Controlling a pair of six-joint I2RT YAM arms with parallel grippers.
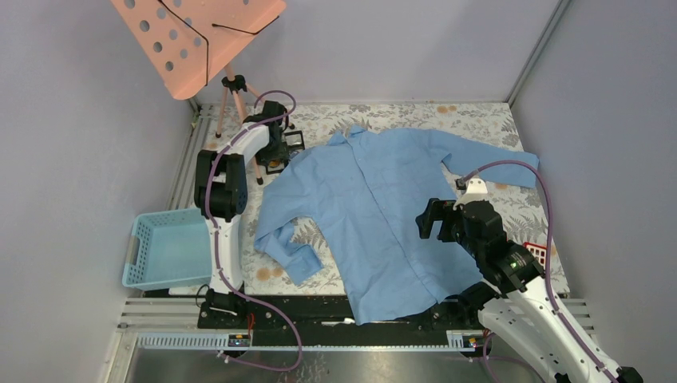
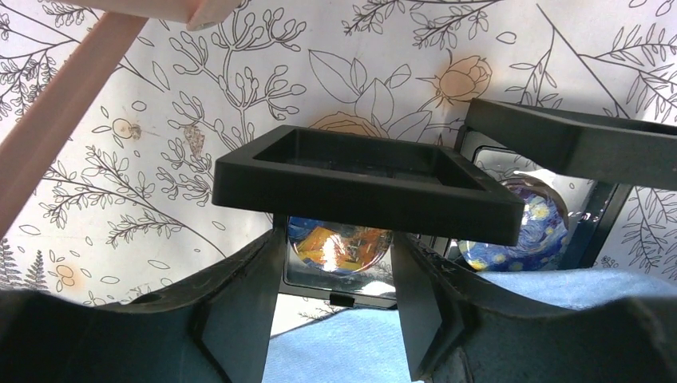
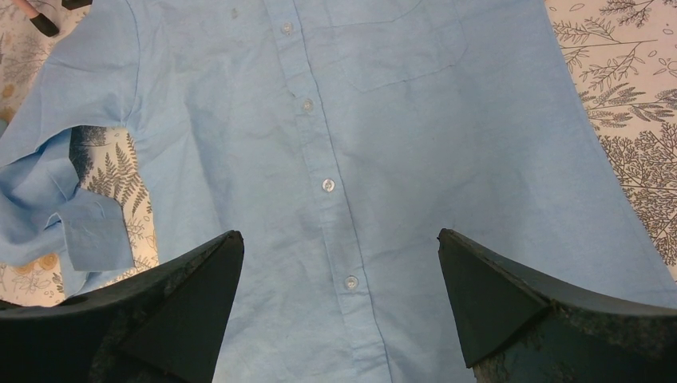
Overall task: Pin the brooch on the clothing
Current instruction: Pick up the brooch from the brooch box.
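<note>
Risk of a wrong grasp being weighed.
The left tool (image 2: 335, 319) is closing, its fingers (image 2: 239, 319) flanking the black case (image 2: 359, 187) that holds the orange brooch (image 2: 339, 246), just beside the shirt (image 1: 375, 215) spread on the table (image 1: 479, 120); the right tool (image 3: 339, 239) is being held open above the buttons (image 3: 327, 185). The case's raised frame is probably blocking access, so the case, not the brooch, may be getting lifted, or the blue brooch (image 2: 519, 231) knocked.

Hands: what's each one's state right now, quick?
Left hand: closing, holding nothing, in front of the black display box.
Right hand: open, empty, above the shirt.
</note>
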